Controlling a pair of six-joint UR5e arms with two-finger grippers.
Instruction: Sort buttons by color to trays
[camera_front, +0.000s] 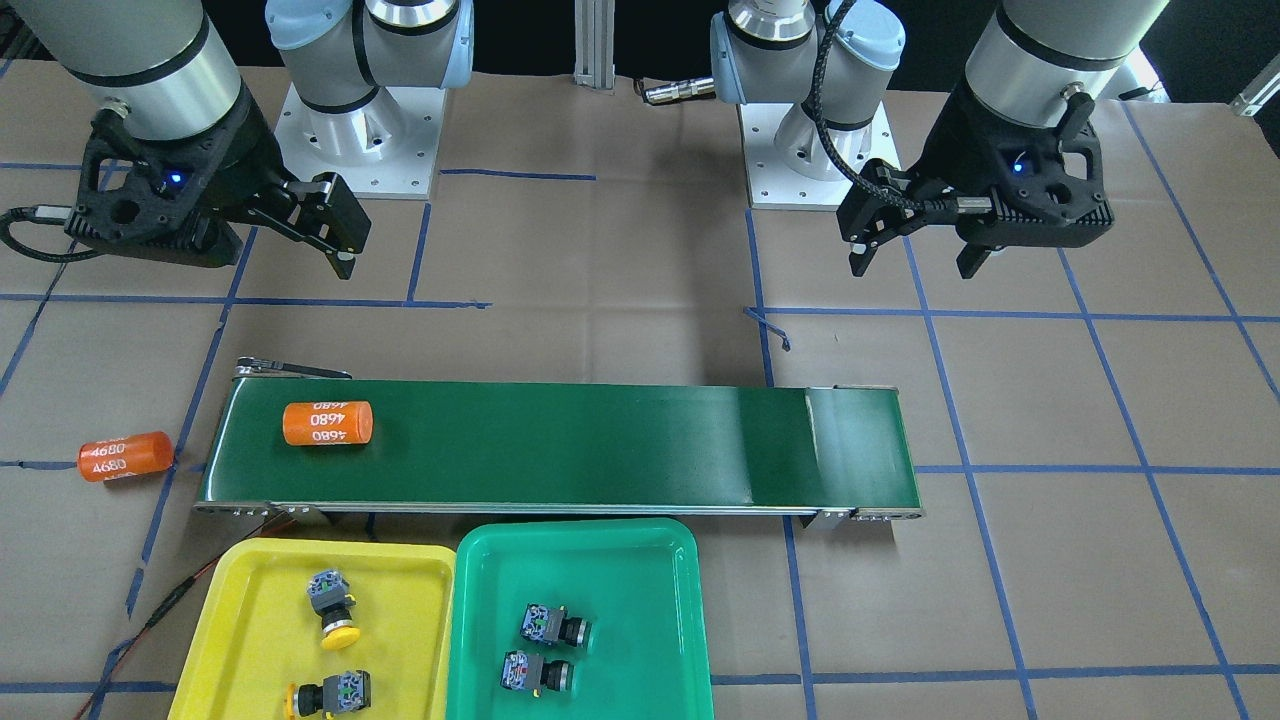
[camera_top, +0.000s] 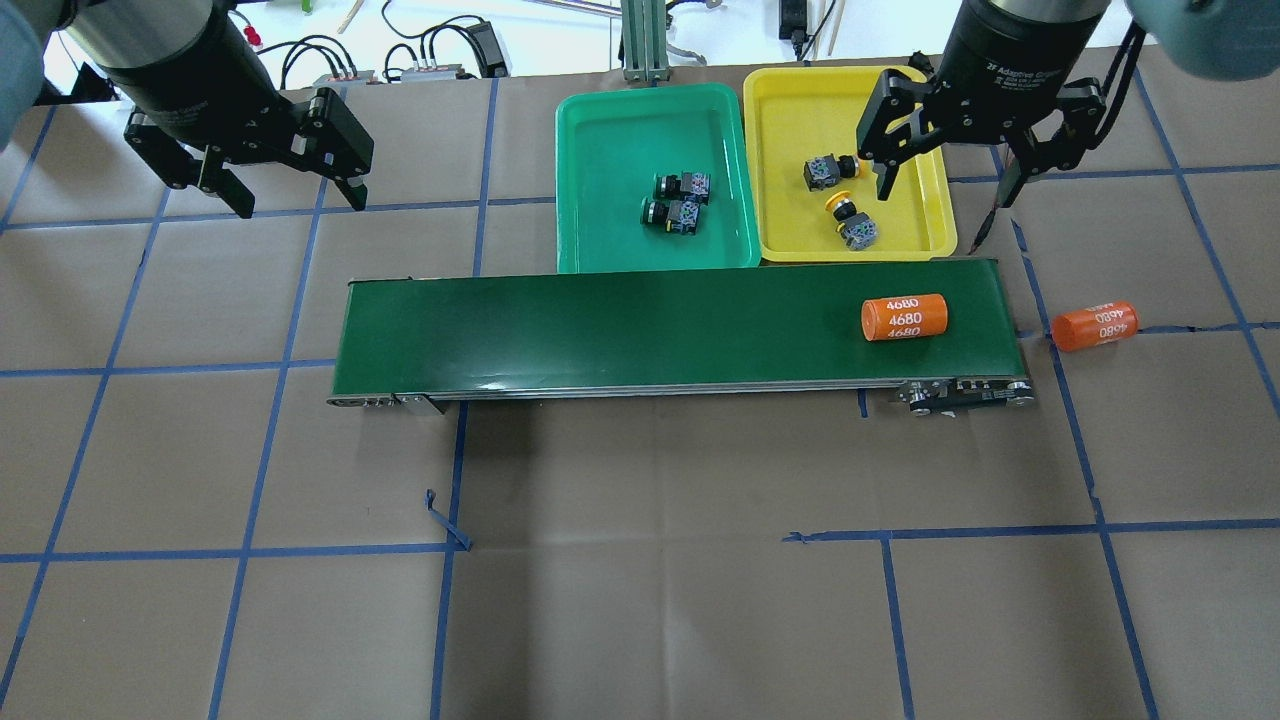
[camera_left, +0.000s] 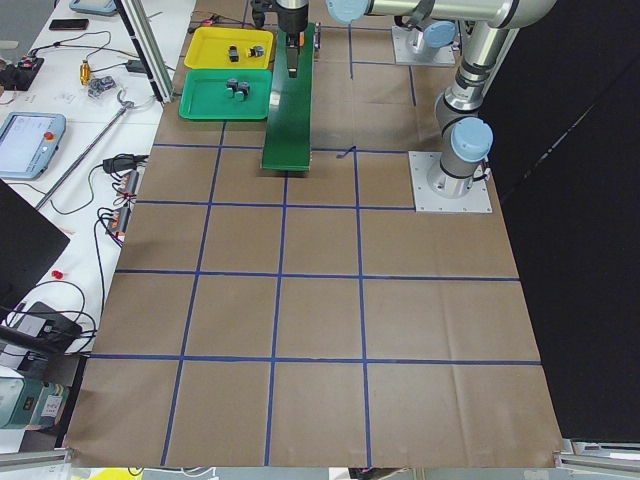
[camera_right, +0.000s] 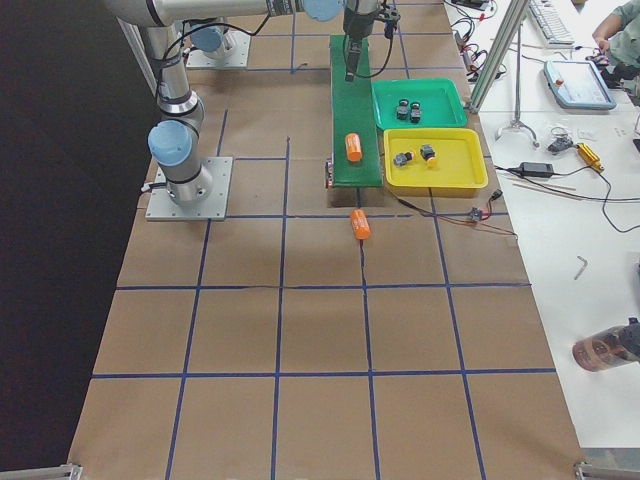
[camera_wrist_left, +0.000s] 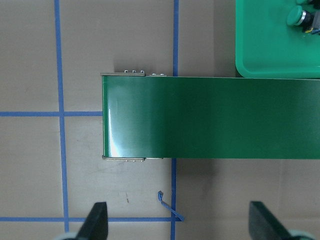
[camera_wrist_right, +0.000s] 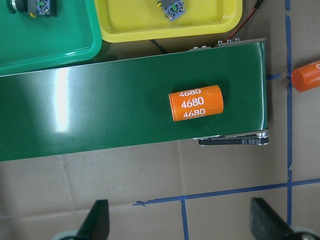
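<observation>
Two green-capped buttons lie on their sides in the green tray. Two yellow-capped buttons lie in the yellow tray. The trays stand side by side at the far side of the belt. My left gripper is open and empty, held high near the belt's left end; its wrist view shows spread fingers. My right gripper is open and empty, held high near the belt's right end; it also shows in its wrist view.
A long dark green belt runs across the table's middle. An orange "4680" cylinder lies on its right end. A second orange cylinder lies on the table just right of the belt. Cables and equipment sit beyond the far edge.
</observation>
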